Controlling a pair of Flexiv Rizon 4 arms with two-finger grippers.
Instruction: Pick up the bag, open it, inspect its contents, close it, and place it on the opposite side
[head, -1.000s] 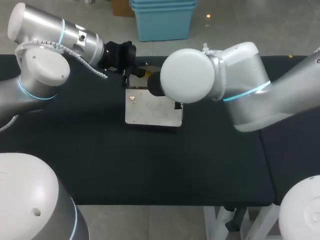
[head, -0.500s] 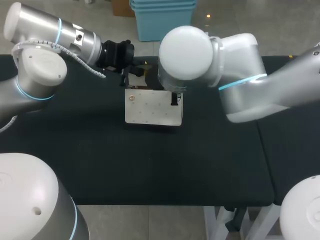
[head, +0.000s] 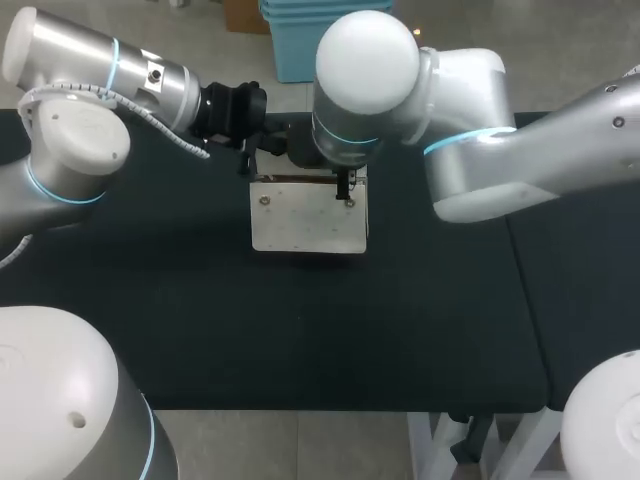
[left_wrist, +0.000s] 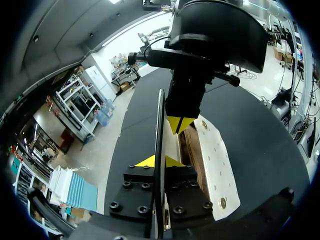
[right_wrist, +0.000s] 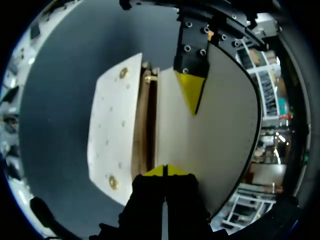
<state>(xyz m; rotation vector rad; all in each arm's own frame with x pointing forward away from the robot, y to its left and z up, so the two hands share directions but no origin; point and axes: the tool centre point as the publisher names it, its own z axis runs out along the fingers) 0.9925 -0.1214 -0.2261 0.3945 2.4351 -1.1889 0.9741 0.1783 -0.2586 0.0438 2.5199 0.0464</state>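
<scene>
White bag (head: 305, 215) sits near the surface's (head: 300, 330) far edge, midway along. Left hand (left_wrist: 159, 161) and right hand (right_wrist: 165, 171) each pinch it. Best to part them evenly and gently, so it opens without tearing.

Near side: bare table (head: 300, 330) is stretching wide in front of the bag (head: 308, 215); a claw could pass there.
Far edge: my left claw (left_wrist: 159, 161) and right claw (right_wrist: 165, 170) are crowding tip to tip, both pinching the raised flap (right_wrist: 225, 125).
Overhead: my right arm (head: 480, 150) is hanging across the bag's far side, blocking it.
</scene>
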